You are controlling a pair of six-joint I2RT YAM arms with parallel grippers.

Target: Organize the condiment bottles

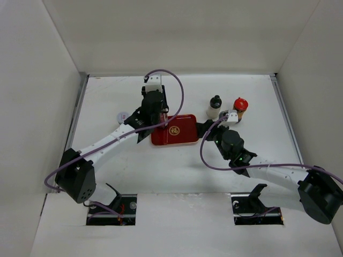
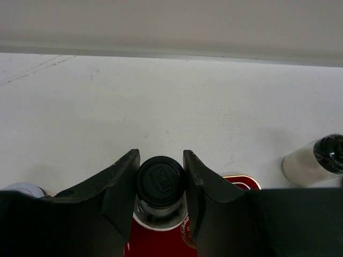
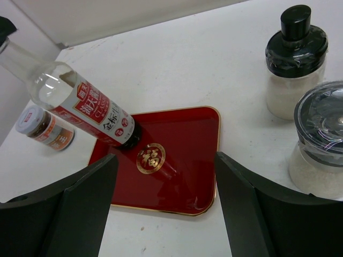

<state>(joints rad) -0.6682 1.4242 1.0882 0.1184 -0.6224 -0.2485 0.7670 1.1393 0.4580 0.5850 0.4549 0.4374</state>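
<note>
condiment bottles are what we are tidying. one of them, a tall clear glass bottle with a red label and a black cap (image 3: 91,112), is in our left gripper (image 2: 161,158). the two dark fingers are shut tight on its top, at the cap, so it cannot slip. its bottom end is down at the left part of the flat red tray with a gold sign (image 3: 193,139). it leans in the right wrist view, and we cannot tell if it rests flat. we think we hold it from the top so it can be stood up on the tray.

our right gripper (image 3: 165,160) is wide open with nothing in it. it hangs by the tray's right side, maybe waiting its turn. close to it stand a clear shaker jar with white stuff and a black top (image 3: 295,69) and a clear jar with a grey lid (image 3: 321,144), both off the tray. a small jar with brown stuff and a pale lid (image 3: 45,128) sits past the tray's other side. we guess these go next.
</note>
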